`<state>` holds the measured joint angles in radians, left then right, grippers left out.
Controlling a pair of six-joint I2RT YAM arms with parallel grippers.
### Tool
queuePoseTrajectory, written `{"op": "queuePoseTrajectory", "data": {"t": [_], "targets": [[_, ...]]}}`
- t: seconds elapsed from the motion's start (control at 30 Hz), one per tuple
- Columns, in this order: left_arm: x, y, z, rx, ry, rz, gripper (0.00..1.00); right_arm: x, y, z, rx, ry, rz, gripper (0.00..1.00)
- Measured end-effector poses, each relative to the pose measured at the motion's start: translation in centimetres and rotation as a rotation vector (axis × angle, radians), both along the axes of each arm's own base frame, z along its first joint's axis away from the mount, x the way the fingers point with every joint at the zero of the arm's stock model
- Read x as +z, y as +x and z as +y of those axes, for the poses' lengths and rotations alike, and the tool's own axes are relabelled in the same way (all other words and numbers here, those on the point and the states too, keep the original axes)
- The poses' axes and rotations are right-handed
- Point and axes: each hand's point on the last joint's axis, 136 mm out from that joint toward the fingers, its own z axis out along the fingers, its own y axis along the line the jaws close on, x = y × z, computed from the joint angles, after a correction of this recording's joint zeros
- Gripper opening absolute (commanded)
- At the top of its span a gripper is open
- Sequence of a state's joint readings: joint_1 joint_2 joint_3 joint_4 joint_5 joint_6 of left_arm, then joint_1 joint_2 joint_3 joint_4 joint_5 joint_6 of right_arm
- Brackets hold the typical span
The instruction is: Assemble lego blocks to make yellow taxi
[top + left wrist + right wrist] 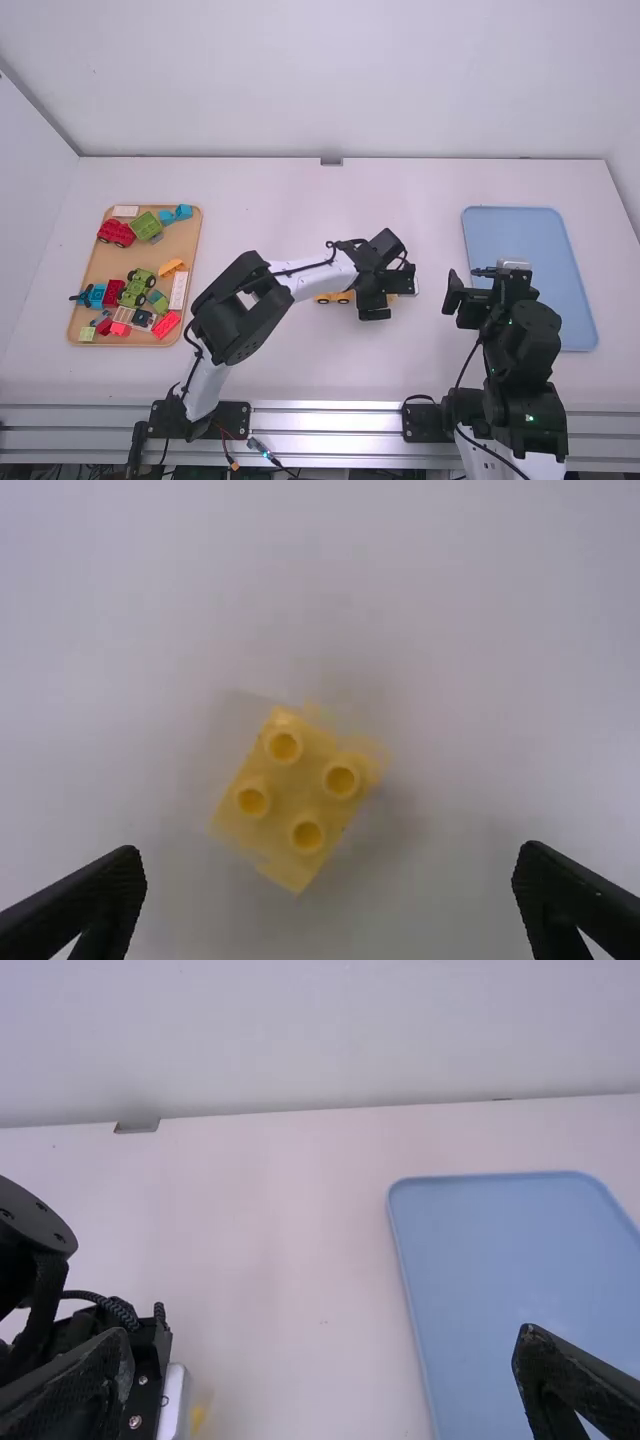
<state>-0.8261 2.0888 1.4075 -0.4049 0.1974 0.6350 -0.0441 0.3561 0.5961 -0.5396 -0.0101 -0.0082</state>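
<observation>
Tan tray (183,240) of colourful blocks (145,226), blue tray (515,235), yellow block (298,792)

A white counter (270,205) is occupied by a tan tray (181,241) at left, a blue tray (512,238) at right, and yellow blocks (337,297) between them.

Yellow block (296,798) blurred at its edges; blue tray (518,235) partly hidden by right arm (522,350).
</observation>
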Motion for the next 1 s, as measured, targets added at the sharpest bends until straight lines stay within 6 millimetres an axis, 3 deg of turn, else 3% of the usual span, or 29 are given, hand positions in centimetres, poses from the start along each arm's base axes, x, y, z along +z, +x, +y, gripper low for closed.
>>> {"op": "queuePoseTrajectory", "data": {"t": [0.13,0.27,0.33,0.37,0.43,0.5,0.57,0.6,0.7,0.73,0.8,0.83,0.9,1.0], "targets": [[0.5,0.4,0.5,0.029,0.036,-0.002,0.99,0.2,0.1,0.1,0.009,-0.012,-0.010,0.99],[3.0,1.2,1.1,0.050,0.027,-0.032,0.99,0.9,0.6,1.2,0.097,-0.056,-0.038,0.99],[6.0,1.9,2.3,0.077,0.001,-0.058,0.99,0.8,1.5,2.4,0.176,-0.085,-0.035,0.99],[6.4,2.0,2.5,0.082,-0.003,-0.062,0.99,0.7,1.7,2.6,0.191,-0.089,-0.031,0.99],[10.0,3.2,4.2,0.124,-0.049,-0.104,0.99,0.0,2.8,3.6,0.252,-0.110,-0.004,0.99],[12.8,4.4,5.7,0.151,-0.100,-0.146,0.98,-1.4,4.2,4.6,0.314,-0.138,0.041,0.99],[15.5,5.2,9.0,0.181,-0.161,-0.181,0.99,-3.9,5.3,5.9,0.396,-0.170,0.129,0.99],[15.5,5.2,9.0,0.181,-0.161,-0.181,0.99,-3.9,5.3,5.9,0.396,-0.170,0.129,0.99],[16.5,5.4,14.1,0.244,-0.254,-0.224,0.99,-8.4,5.5,8.3,0.539,-0.227,0.313,0.99],[16.5,5.4,14.3,0.246,-0.258,-0.226,0.99,-8.6,5.5,8.4,0.549,-0.232,0.326,0.99],[16.2,4.9,17.8,0.286,-0.324,-0.262,0.99,-9.5,5.9,9.9,0.633,-0.268,0.406,0.99],[16.2,4.8,18.1,0.290,-0.333,-0.267,0.99,-9.6,6.0,10.1,0.642,-0.274,0.415,0.99],[16.4,4.7,20.8,0.335,-0.395,-0.338,0.99,-9.9,6.8,11.3,0.699,-0.317,0.485,0.99],[16.6,4.6,22.8,0.368,-0.436,-0.419,0.99,-10.8,7.4,12.0,0.730,-0.358,0.577,0.99]]}}
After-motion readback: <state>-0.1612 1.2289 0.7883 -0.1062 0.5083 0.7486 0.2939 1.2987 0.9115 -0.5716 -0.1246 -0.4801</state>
